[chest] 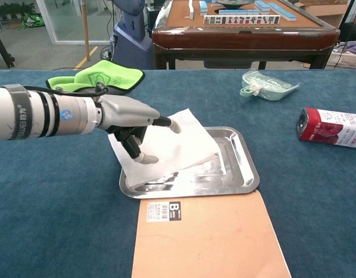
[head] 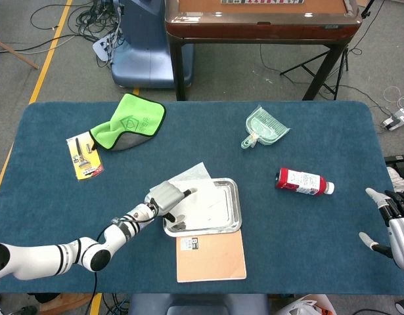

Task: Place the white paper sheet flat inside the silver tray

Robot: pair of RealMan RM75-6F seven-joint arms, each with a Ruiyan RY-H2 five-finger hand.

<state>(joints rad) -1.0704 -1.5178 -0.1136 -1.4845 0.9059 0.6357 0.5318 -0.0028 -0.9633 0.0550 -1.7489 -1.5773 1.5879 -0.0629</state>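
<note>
the white paper sheet (chest: 166, 142) lies mostly over the silver tray (chest: 247, 168) but not flat in it: its left and far corners hang out over the tray's rim onto the blue table (chest: 50, 191), and the near edge stands lifted above the tray floor, so the sheet sits like a tilted lid rather than a liner

the left hand (chest: 131, 119) hangs over the sheet's left part, palm down, with 1 finger stretched out toward the middle of the sheet and the thumb pointing down near the paper's left edge; it grips nothing, and its fingers are apart. whether the tips actually touch the paper i cannot tell from either view. that pose suits pushing or pressing, which is likely the step in hand: nudge the overhanging side to the right and press the sheet down so it settles inside the rim

the right hand (head: 395, 223) waits at the table's far right edge, fingers spread and empty, well apart from the work

the task looks mostly done, since the sheet already covers much of the tray. the risk is that thin paper buckles or slides under a push instead of dropping in

a brown notebook (chest: 212, 237) touches the tray's near rim, which may stop the tray sliding toward the robot. a red bottle (chest: 334, 127), a green dustpan (chest: 267, 84) and a green cloth (chest: 99, 75) lie well clear
</note>
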